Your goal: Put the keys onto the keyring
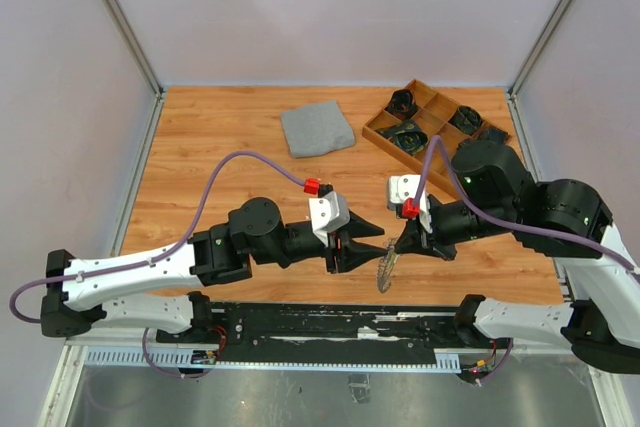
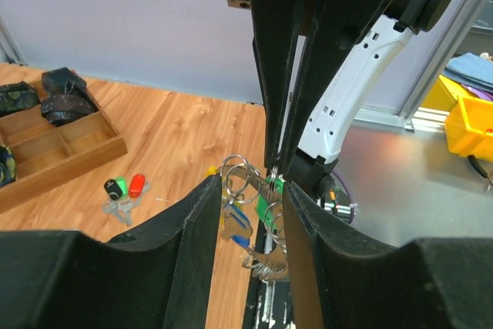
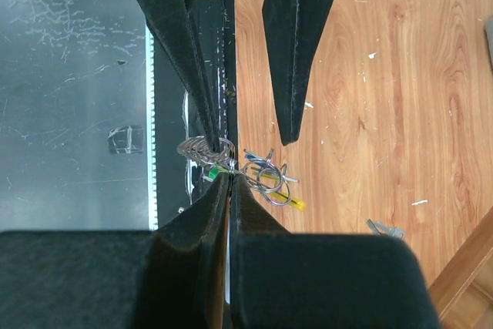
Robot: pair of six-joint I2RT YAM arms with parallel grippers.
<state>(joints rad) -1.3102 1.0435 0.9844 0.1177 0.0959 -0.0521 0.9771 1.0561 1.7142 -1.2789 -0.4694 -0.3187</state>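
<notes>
Right pincer (image 3: 229, 180): clenched on the keyring (image 2: 236, 172), which I hold in the air, well apart from the wooden tray (image 2: 73, 161), toward my bases. Left pincer (image 2: 251, 184): released, its fingers standing either side of the ring without gripping. Threaded keys (image 2: 237, 230) hang from the ring. Two loose keys (image 2: 123, 189), green-headed and red-headed, lie just beside the tray.

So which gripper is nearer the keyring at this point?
Right. The right gripper is shut on the keyring; the left gripper is open, with its fingers either side of it.
</notes>
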